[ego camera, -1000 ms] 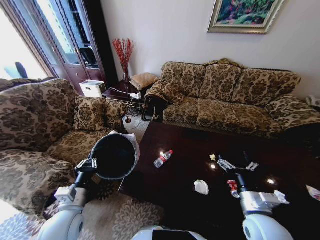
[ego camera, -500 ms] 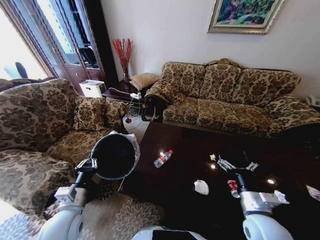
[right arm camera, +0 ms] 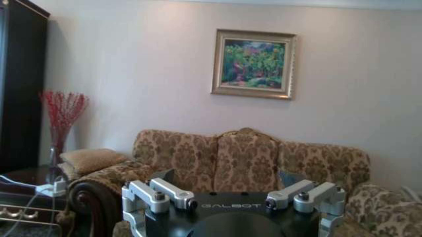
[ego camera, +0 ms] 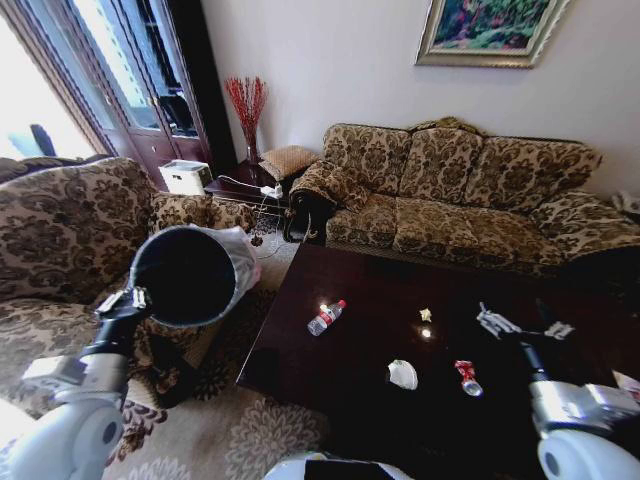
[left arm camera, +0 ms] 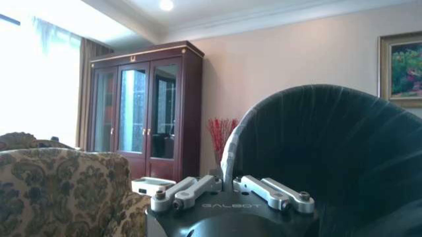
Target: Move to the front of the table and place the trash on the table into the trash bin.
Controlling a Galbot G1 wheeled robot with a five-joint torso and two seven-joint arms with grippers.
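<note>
Head view: left gripper (ego camera: pixel 128 299) clamped on rim of trash bin (ego camera: pixel 190 275), bin tilted, held off floor left of table (ego camera: pixel 330 375). Right gripper (ego camera: pixel 522 325) spread wide, empty, above table's right part. Bottle (ego camera: pixel 326 317), tissue (ego camera: pixel 403 374), wrapper (ego camera: pixel 466 377) on tabletop, left of right gripper.
Left wrist view: fingers (left arm camera: pixel 188 190) closed against bin wall (left arm camera: pixel 329 148).
Right wrist view: right gripper (right arm camera: pixel 232 197) spread apart, nothing between fingers.

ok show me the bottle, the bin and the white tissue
bottle (ego camera: pixel 325 318), head view, its clear middle.
bin (ego camera: pixel 186 275), head view, its dark inside.
tissue (ego camera: pixel 403 374), head view, its centre.
</note>
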